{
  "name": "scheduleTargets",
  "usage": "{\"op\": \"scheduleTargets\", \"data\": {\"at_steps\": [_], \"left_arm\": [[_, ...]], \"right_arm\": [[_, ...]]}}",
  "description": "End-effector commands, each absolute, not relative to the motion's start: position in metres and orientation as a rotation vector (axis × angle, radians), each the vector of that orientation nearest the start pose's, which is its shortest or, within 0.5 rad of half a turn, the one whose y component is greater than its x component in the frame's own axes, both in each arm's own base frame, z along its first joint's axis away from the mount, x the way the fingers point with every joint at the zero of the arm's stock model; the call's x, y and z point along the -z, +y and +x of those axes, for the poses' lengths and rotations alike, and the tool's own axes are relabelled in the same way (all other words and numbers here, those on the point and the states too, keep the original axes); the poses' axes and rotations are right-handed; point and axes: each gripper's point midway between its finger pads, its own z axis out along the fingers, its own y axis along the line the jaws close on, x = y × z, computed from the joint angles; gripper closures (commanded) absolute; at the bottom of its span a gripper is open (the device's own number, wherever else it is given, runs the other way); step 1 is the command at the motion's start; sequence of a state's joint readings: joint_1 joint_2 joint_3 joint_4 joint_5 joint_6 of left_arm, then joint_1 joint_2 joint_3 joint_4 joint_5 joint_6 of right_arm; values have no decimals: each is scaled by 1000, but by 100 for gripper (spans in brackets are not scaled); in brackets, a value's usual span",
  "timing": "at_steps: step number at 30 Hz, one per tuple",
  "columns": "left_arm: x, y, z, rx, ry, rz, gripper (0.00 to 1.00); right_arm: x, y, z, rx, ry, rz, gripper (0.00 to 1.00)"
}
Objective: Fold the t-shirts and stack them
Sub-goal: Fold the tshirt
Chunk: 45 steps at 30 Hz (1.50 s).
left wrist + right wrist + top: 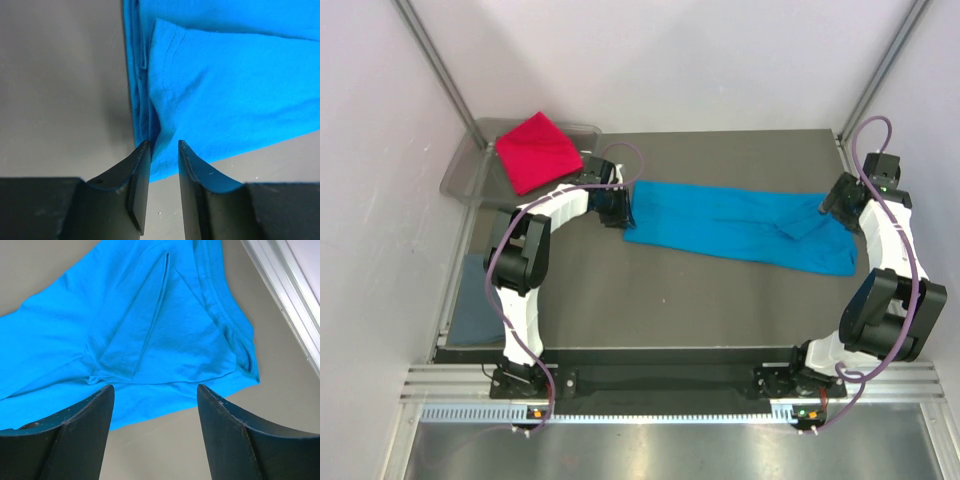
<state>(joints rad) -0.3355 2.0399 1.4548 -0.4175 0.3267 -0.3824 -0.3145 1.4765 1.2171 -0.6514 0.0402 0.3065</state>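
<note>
The whole desk (720, 300) is taken in from high above its near edge by the fixed top camera, which is aimed steeply down. The left wrist view is shot close along the fingers of the left end effector (164, 143) onto the left end of the turquoise t-shirt (240, 90). The right wrist view is framed just as near, past the right end effector (155, 388), onto the collar end. The shirt is shared by all three views.

Spread t-shirt (730, 225): table (650, 300) centre, 9 to 3 o'clock.
Folded t-shirt (538, 150): in tray (460, 175), 10 o'clock.
Third t-shirt (470, 310): 8 o'clock.
</note>
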Motion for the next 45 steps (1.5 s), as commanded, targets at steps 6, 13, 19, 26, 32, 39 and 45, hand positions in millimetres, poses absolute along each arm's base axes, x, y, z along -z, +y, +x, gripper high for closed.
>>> {"op": "scheduleTargets", "data": {"at_steps": [6,13,19,26,32,39,45], "left_arm": [[-44,-225,426,703,2622,87,69],[-39,-216,417,651,2685,49,100],[-39,-199,400,556,2723,-13,100],[-38,-195,393,534,2741,-25,100],[-58,-197,403,541,2681,15,88],[-118,-217,432,630,2522,80,66],[-125,-261,454,867,2453,131,65]], "right_arm": [[-158,-107,360,33,2334,748,33],[-154,-106,358,30,2339,750,32],[-152,-106,357,27,2341,754,32],[-143,-103,353,20,2367,758,32],[-135,-103,354,12,2372,783,31],[-109,-88,377,-185,2390,898,31],[-79,-83,396,-288,2450,940,32]]}}
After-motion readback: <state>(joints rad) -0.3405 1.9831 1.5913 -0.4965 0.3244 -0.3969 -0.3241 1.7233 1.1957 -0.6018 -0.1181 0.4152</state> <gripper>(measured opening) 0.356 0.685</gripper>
